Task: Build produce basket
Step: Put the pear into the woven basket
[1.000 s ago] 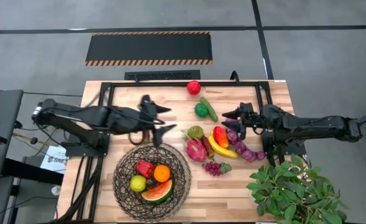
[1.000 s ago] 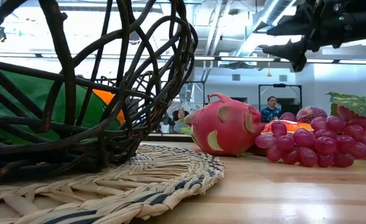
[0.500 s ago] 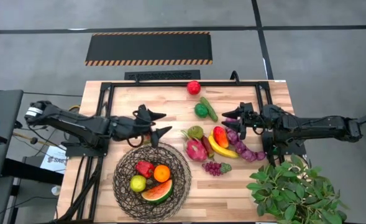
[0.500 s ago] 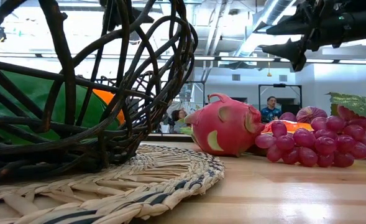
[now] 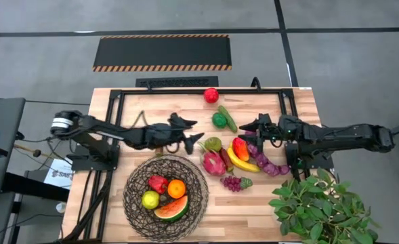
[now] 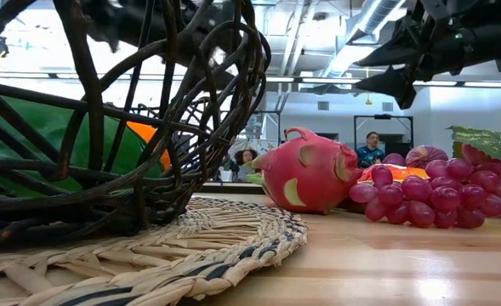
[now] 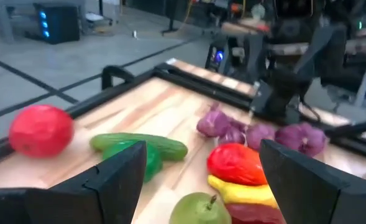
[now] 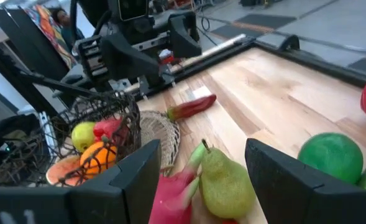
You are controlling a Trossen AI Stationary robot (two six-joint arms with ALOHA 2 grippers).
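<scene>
The basket (image 5: 165, 196) sits on a woven mat at the near left of the surface (image 5: 301, 108), holding an orange (image 5: 177, 188), watermelon slice (image 5: 171, 209) and more. The left gripper (image 5: 194, 134), fingers spread and empty, hovers just beside the green pear (image 5: 214, 143). The right gripper (image 5: 247, 127) (also spread, empty) hangs over the loose produce (image 5: 240, 159) right of the basket.

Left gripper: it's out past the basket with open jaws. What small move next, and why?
Probably ease the left gripper forward and down over the green pear. Its jaws are open and empty, and the pear lies loose on the table just ahead of it, the nearest piece not yet in the basket. The right gripper hovers by the purple pieces.
</scene>
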